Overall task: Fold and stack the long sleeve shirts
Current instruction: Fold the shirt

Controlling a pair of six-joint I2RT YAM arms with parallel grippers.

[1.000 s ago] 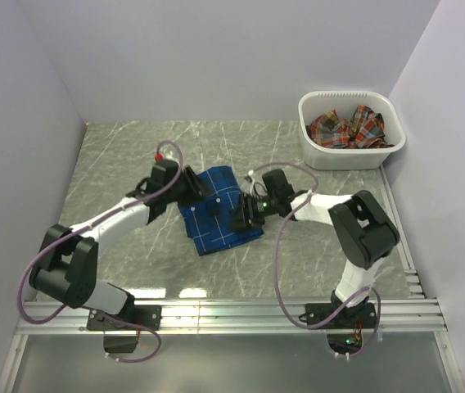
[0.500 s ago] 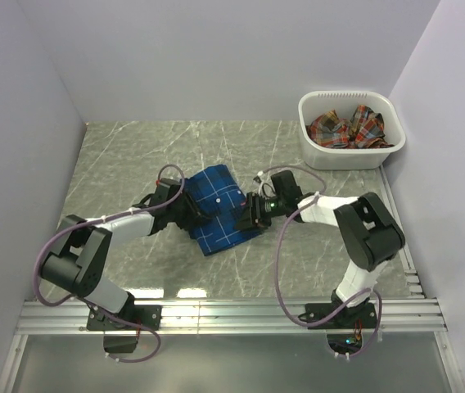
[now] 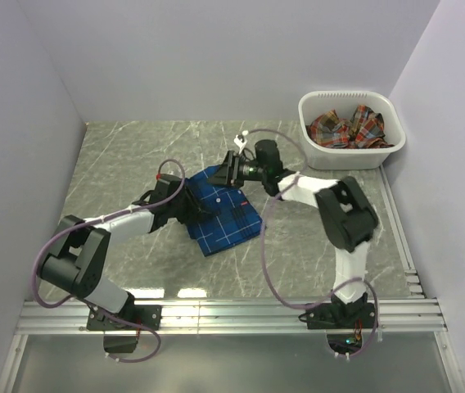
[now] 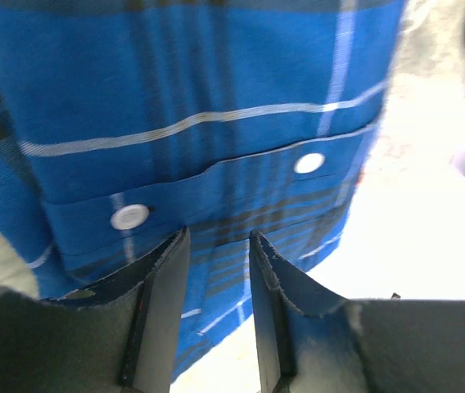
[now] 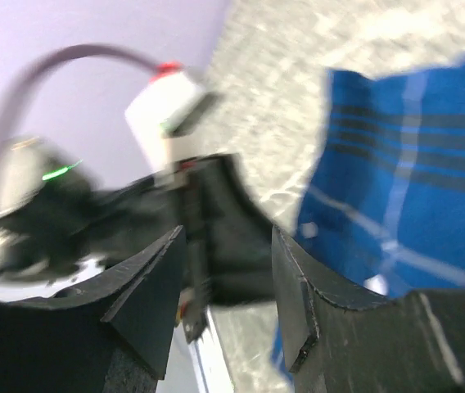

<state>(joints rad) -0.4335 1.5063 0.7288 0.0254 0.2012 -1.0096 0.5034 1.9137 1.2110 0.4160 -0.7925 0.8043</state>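
Left pincer (image 4: 216, 241) and right pincer (image 5: 226, 246) both stand parted, gripping nothing, at the edges of the blue shirt (image 3: 223, 217), which lies folded on the worktop (image 3: 118, 164). I'd say 1 shirt is nearly done; the red shirt (image 3: 347, 128) lies crumpled in the basket (image 3: 351, 157).

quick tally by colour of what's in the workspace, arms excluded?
Royal blue plaid button-up cloth shirt, folded: 1
Red-orange plaid cloth bundle, in the basket: 1 (cannot tell if it is more than one shirt)
White plastic basket: 1
Total: 3
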